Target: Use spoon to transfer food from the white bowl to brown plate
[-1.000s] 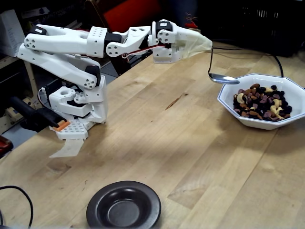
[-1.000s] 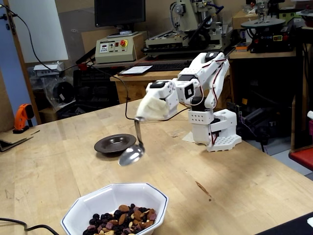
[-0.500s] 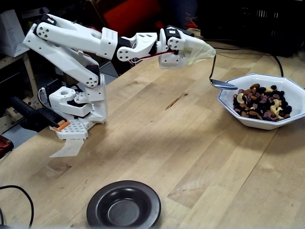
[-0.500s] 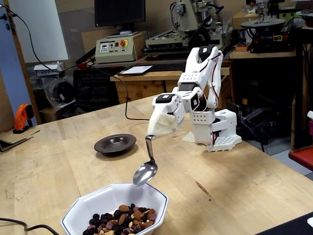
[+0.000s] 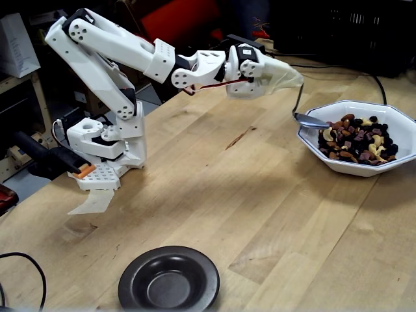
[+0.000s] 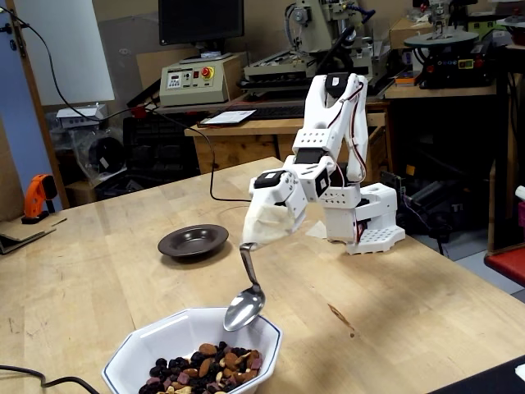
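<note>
Place: a workshop or maker lab
Bench: a butcher-block wooden worktable [image 6: 394,279]
Machines: a small desktop milling machine [image 6: 324,37] and a control box [image 6: 201,78] with a red stop button on a rear bench
Tools: an orange power drill [image 6: 36,197] at the left edge
Screen: a dark monitor [image 6: 201,20] behind

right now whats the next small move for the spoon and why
Probably lower and push the spoon forward into the food. Its empty scoop hangs at the near rim of the white bowl, not yet touching the nuts in both fixed views, and the brown plate is still empty. The gripper is wrapped in tape, so its grip can't be seen.
</note>
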Robot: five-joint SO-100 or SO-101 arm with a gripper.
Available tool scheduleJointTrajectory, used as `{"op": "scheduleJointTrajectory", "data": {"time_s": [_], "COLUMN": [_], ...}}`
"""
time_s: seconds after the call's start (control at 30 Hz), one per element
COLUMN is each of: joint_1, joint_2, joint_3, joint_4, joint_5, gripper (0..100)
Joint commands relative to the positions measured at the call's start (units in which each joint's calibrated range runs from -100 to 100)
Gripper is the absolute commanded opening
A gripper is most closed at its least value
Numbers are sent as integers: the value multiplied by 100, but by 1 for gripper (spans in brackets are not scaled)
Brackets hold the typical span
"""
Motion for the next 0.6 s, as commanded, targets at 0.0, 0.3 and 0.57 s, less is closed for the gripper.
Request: {"op": "scheduleJointTrajectory", "data": {"time_s": [0.0,0.3,0.57], "joint_1": [29,29,407], "joint_2": [328,1098,1509], "joint_3": [-730,-1544,-2155], "joint_4": [-194,-194,-138], "joint_5": [-29,-34,-39], "gripper": [4,4,4]}}
